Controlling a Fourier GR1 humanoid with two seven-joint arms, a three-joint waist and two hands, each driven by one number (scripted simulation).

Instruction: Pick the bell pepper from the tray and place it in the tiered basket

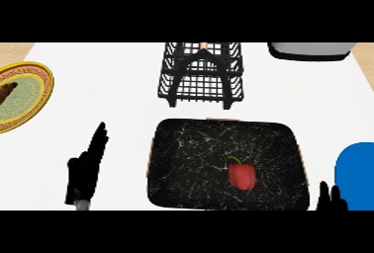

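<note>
No readable text, label, brand, number or sign is found. Only white veining is seen on the black tray (190,148), and an ornamental band on the plate (40,79) rim; neither is lettering.

Bright, even light over the white counter (110,104).
We see the counter glowing almost pure white. The left hand (86,170) and the right hand (329,198) read as flat black shapes, and the pepper (242,177) stands out clear red.
</note>
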